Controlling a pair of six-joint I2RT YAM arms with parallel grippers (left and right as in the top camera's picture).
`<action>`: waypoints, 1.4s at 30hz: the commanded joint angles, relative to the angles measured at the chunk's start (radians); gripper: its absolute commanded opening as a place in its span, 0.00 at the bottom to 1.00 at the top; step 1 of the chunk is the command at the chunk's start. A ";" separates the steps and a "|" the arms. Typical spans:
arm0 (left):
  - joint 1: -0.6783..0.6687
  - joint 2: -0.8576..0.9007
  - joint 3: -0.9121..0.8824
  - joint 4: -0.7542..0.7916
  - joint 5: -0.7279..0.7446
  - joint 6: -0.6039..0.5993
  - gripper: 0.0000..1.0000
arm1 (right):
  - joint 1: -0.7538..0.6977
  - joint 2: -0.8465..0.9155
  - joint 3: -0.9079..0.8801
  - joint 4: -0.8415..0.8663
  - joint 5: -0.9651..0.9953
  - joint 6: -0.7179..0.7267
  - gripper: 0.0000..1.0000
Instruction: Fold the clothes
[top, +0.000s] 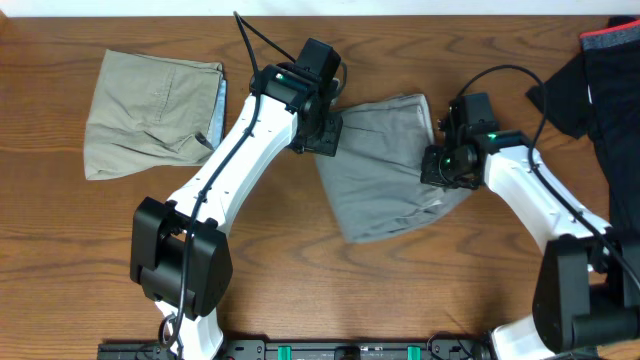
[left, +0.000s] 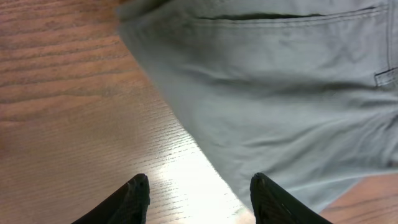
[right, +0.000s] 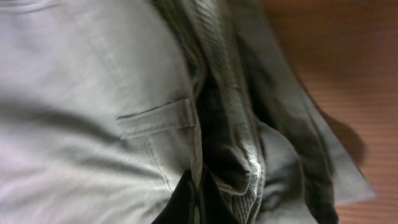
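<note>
Overhead view: we see a wooden table (top: 60, 250) with three lots of clothing across it and both arms reaching toward the middle one.
Khaki garment (top: 150, 110): it lies folded at the far left of the table, well apart from both grippers.
Left gripper (top: 322, 133): it sits over the upper left edge of the grey garment (top: 385, 175). In the left wrist view we see its two dark fingers (left: 138, 196) spread apart. One is over bare wood, the other is at the cloth's edge, and nothing is held between them.
Grey garment: it is in the middle of the table, between the two grippers. It lies mostly flat and slightly askew, with creases along its right side.
Right gripper (top: 447, 165): it is down on the right edge of the grey garment. In the right wrist view we see its dark fingers (right: 183, 202) drawn together with a thin pale sliver of cloth between them, so we read it as pinching the garment.
Waistband (right: 227, 106): bunched folds run down the frame just beside a small stitched tab (right: 155, 118).
Dark clothes (top: 600, 80): a black heap with a red-trimmed edge lies at the far right, apart from the grey garment.
</note>
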 joint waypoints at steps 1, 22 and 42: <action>0.003 0.017 -0.002 -0.003 -0.005 0.006 0.55 | -0.003 0.048 0.003 -0.018 0.312 0.093 0.01; -0.053 0.064 -0.002 0.094 0.242 0.203 0.42 | -0.055 -0.253 0.008 -0.060 0.065 -0.100 0.15; -0.050 0.391 -0.002 0.187 0.309 0.216 0.15 | -0.188 0.018 -0.222 0.056 0.219 0.163 0.01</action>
